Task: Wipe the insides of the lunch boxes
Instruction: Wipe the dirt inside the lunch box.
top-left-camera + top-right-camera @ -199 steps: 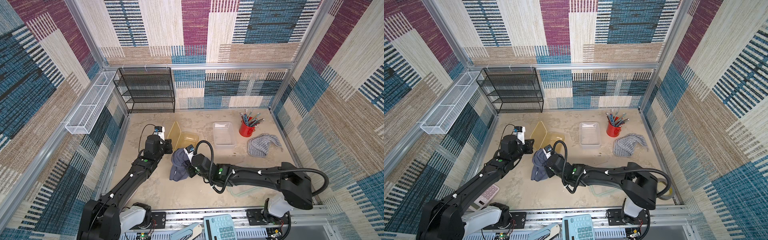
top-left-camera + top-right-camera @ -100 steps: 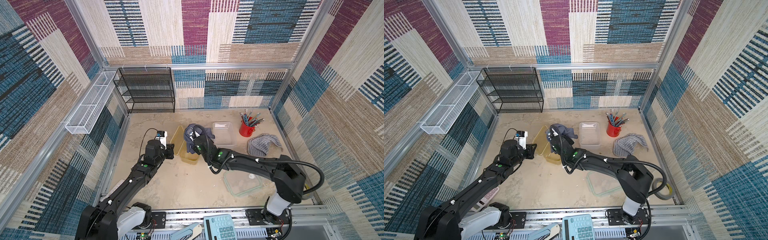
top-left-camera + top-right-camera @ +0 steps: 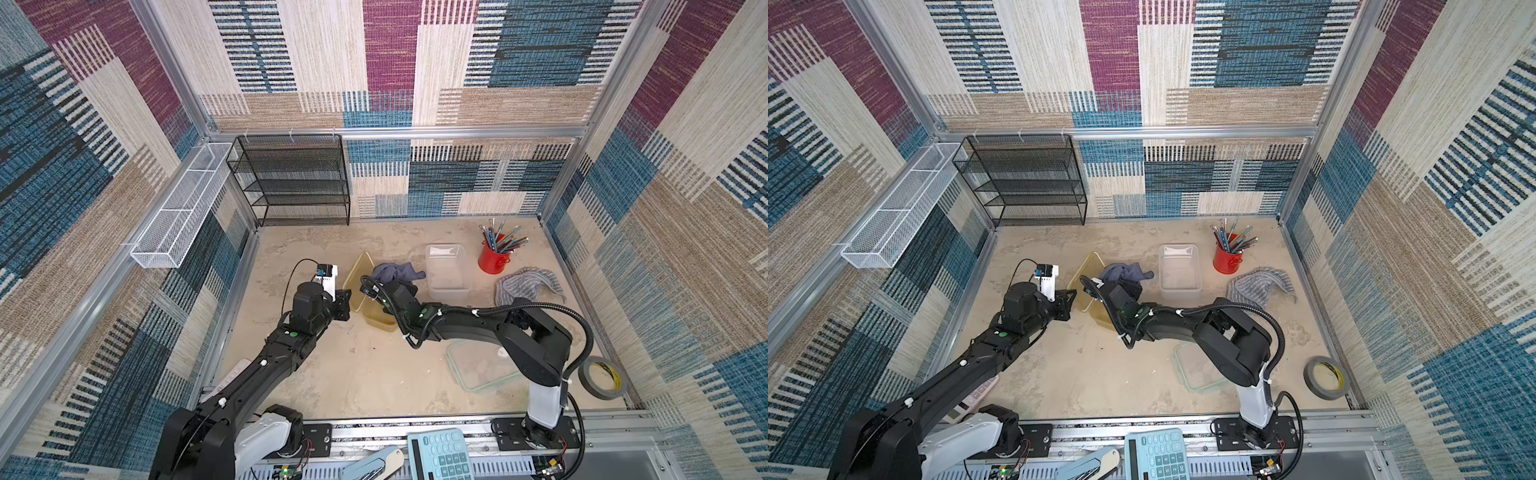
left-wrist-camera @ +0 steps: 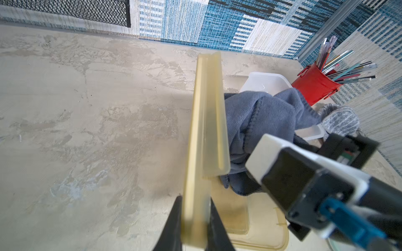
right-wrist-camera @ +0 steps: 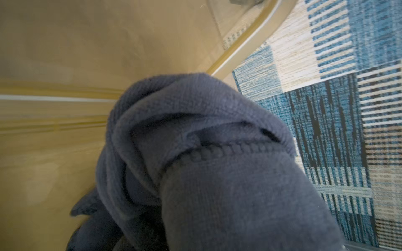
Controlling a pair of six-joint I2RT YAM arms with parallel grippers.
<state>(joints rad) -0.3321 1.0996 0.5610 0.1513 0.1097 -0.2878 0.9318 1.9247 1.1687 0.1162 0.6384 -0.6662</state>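
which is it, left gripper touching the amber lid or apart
Touching. The left wrist view shows the left gripper clamped on both faces of the amber lid.

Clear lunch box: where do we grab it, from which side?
Probably the near short wall of the clear lunch box, pinched at the rim from straight above, one finger inside, one outside. It stands upright with no lid, so the rim is free. The red pencil cup crowds its far right corner; the blue cloth lies close on its left.

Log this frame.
left pincer: shut on amber lid, upright | right pincer: shut on blue cloth over amber lunch box | clear lunch box: open
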